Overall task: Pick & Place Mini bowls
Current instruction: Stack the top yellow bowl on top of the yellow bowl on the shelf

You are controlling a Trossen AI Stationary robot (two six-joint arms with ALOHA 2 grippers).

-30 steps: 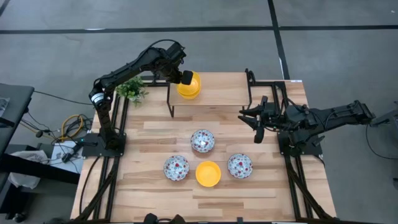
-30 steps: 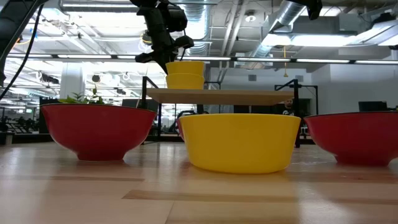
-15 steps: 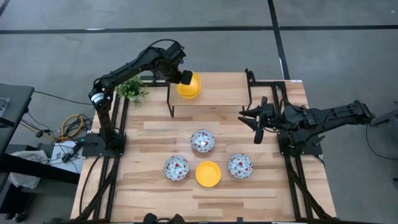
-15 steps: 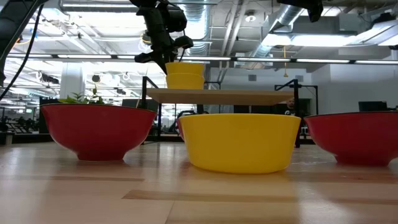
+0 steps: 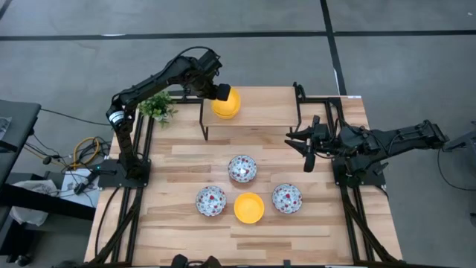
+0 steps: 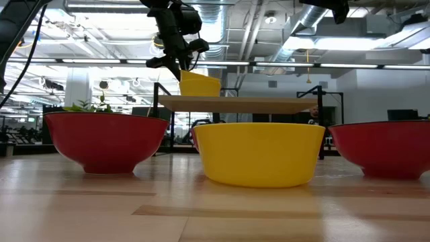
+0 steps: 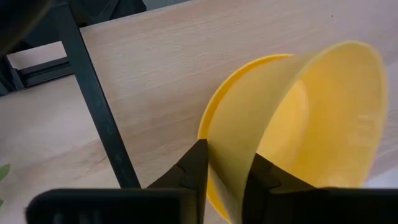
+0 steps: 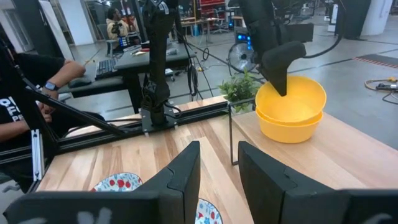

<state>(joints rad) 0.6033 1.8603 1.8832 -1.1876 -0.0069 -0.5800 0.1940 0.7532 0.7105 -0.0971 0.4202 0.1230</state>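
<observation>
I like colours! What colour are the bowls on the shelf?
Plain yellow bowls, clearest in the right wrist view.

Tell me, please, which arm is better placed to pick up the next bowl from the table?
The right. Its hand hangs free beside the white floral bowl, while the left hand is at the stacked glossy yellow bowls on the raised wooden shelf.

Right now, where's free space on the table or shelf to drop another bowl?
Free: the raised wooden shelf right of the stacked yellow bowls, where the left gripper works; the tabletop strip between the shelf and the top floral bowl. Crowded: the front cluster of floral bowls around the single yellow bowl.
</observation>
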